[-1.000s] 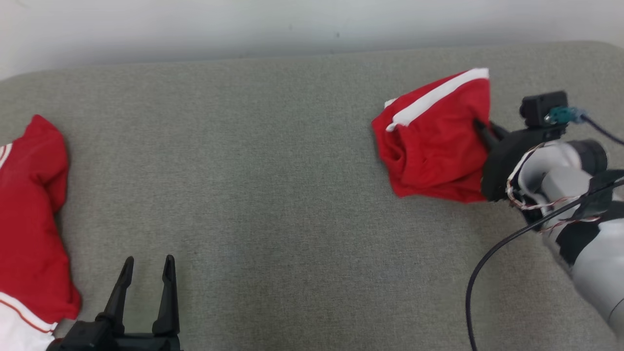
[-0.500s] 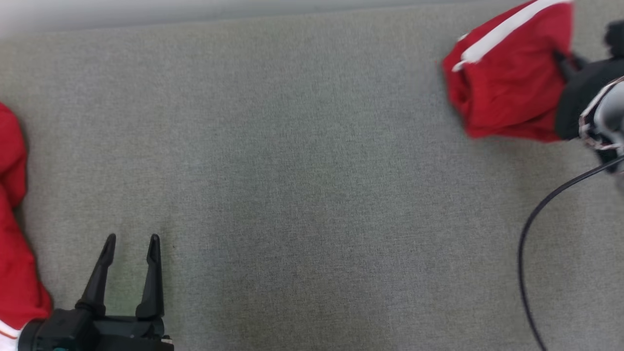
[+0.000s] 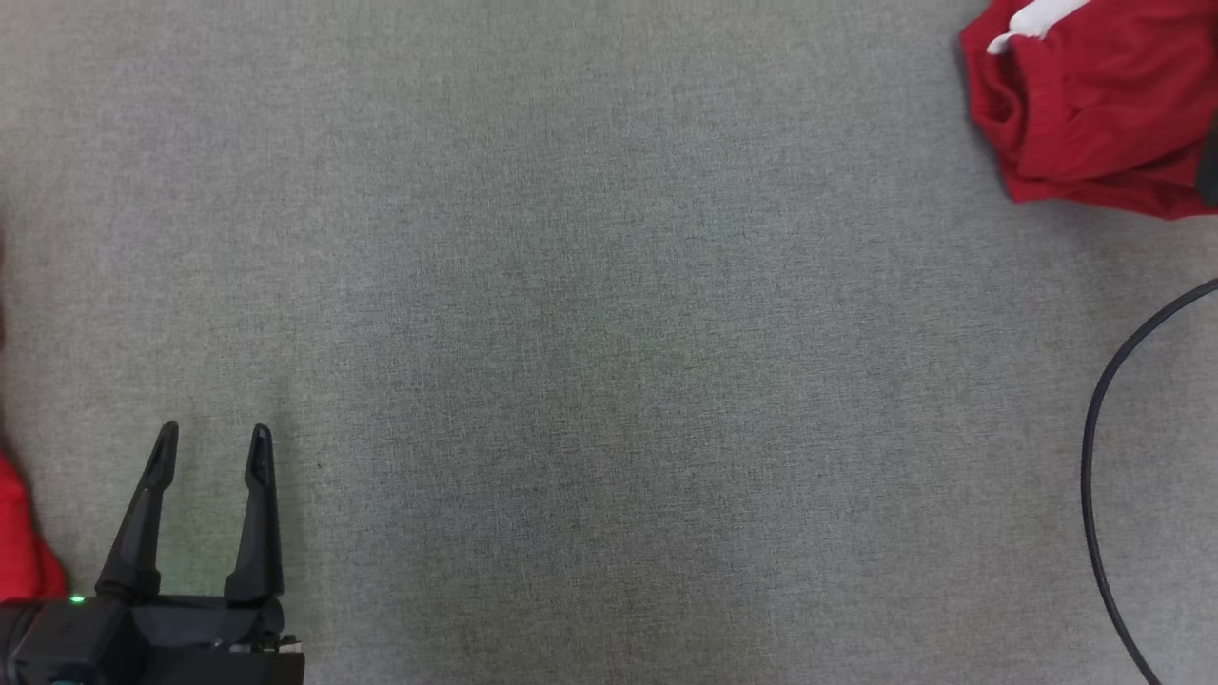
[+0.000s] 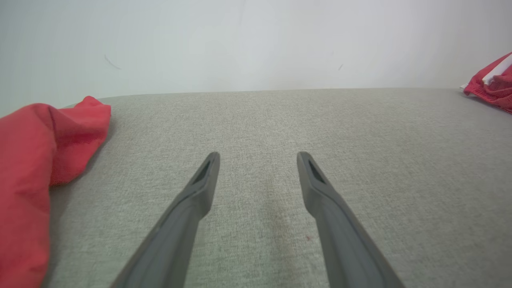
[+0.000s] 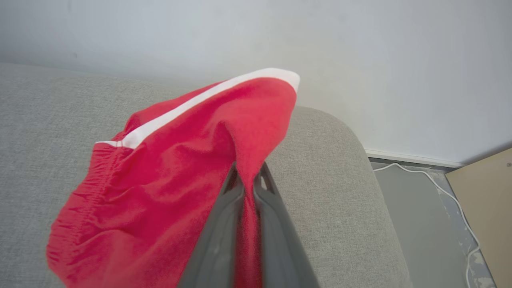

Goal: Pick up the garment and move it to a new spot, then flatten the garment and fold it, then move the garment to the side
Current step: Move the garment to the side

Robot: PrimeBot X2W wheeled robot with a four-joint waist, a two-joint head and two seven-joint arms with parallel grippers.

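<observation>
The right claw (image 5: 249, 171) is pinching a fold of the red garment (image 5: 160, 172), jaws clenched on the cloth, near the rounded far right corner of the padded grey surface (image 5: 332, 168). The rest of the cloth is draping down onto the padding. The left claw (image 3: 213, 436) is resting released and empty, jaws spread, well apart from it. A second red cloth (image 4: 36, 160) is lying at the left. The fabric is looking light, soft and limp, and likely to bunch if dragged. The white-trimmed edge (image 5: 192, 110) is probably offering the firmer hold.
</observation>
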